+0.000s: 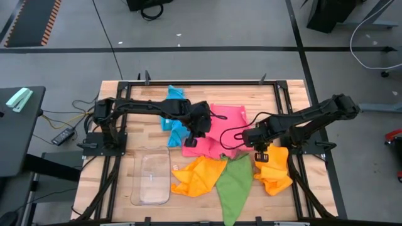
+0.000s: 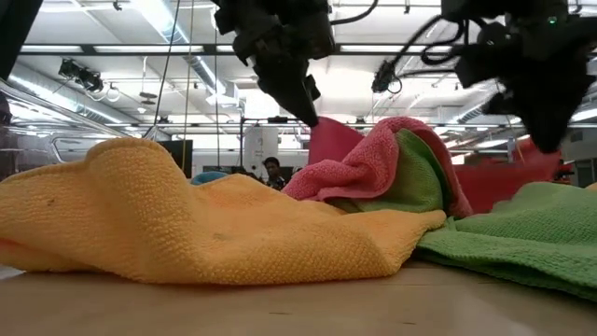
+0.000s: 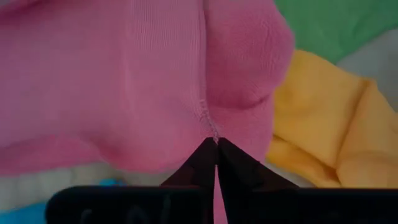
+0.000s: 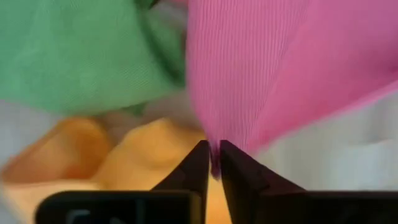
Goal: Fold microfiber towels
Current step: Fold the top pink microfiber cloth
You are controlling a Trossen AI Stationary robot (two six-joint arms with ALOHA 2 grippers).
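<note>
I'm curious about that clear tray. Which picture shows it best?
The high view: the clear tray lies whole on the table's near left part, beside the orange towel. The low view and both wrist views show only towels, no tray.

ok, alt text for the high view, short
Seen from above, both grippers pinch the pink towel at mid-table: the left gripper at its left edge, the right gripper at its right. A blue towel lies behind the left arm; orange towels and a green towel lie along the front, beside a clear plastic tray.
</note>
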